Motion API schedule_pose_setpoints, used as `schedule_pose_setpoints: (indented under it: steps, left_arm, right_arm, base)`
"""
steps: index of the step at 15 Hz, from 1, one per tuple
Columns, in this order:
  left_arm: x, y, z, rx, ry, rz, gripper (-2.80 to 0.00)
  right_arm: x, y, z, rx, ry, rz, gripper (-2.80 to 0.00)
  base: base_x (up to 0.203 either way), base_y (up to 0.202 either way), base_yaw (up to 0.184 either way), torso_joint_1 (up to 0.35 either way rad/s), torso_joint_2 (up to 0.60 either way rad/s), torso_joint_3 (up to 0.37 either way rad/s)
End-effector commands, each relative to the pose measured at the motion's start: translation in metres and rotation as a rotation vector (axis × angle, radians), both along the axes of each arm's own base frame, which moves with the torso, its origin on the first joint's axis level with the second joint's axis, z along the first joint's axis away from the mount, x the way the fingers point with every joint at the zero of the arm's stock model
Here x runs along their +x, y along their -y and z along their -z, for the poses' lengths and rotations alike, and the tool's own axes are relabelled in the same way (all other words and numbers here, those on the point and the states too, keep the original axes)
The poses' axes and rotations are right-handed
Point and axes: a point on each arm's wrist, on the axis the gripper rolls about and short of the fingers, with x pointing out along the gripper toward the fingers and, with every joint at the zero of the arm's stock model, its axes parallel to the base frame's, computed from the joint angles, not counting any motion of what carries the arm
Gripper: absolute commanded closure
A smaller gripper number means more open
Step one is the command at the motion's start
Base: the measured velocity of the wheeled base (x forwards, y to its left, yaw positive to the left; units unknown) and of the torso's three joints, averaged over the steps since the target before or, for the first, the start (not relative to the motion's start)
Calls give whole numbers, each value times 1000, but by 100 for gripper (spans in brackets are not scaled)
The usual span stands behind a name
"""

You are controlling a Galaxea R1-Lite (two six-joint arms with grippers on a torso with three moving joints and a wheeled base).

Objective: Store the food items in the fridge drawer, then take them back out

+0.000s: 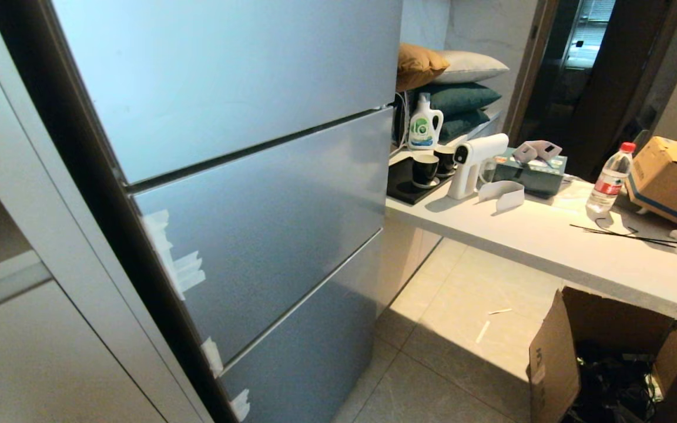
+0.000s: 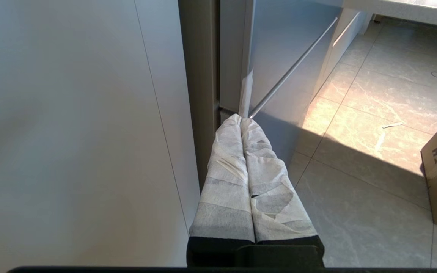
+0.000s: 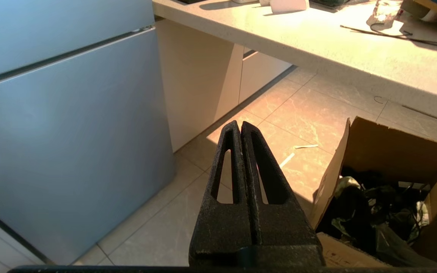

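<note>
The silver-grey fridge (image 1: 244,194) is filling the 9 o'clock half of the head view, all of its doors sitting flush and closed, with strips of white tape (image 1: 177,264) clinging to the door edges; the fridge drawer and the food items are showing in no view. Toward 3 o'clock a pale stone countertop (image 1: 550,247) is running along the wall and carrying a white spray gun (image 1: 476,161), two black cups (image 1: 432,165) on a black tray, a detergent bottle (image 1: 424,124), a green tissue box (image 1: 535,170), two water bottles (image 1: 610,179) and a cardboard box (image 1: 670,176). Pillows (image 1: 453,88) are lying stacked behind the bottle. At 5 o'clock an open cardboard carton (image 1: 603,364) is standing on the beige tiled floor (image 1: 450,352), sunlight falling across the tiles. The left gripper (image 2: 241,120), its fingers wrapped in white cloth, is hanging beside the fridge's hinge-side corner with fingers pressed together, holding nothing. The right gripper (image 3: 240,126), bare black, is hanging above the floor between fridge and carton, fingers likewise pressed together and empty
</note>
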Motion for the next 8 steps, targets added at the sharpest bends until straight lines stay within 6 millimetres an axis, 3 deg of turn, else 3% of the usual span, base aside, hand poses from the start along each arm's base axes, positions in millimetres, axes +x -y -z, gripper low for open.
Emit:
schedule_pose_setpoints:
  steps: [1,4,6,8]
  left_arm:
    - [0,0,0,0,1,-1,0]
    - [-2,1,-7,31,28,25,0]
    - [-6,2,-42,-25,88,69,0]
    - [10,2,-82,-128,26,120,0]
  right_arm:
    - [0,0,0,-1,-2,-1,0]
    - [0,0,0,1,-2,1,0]
    - [0,0,0,1,-2,7,0]
    - [0,0,0,1,-2,10,0]
  base:
    - [0,0,0,-132,334,195]
    - [0,0,0,-81,202,116]
    - [0,0,0,-4,20,11]
    - [0,0,0,0,0,0]
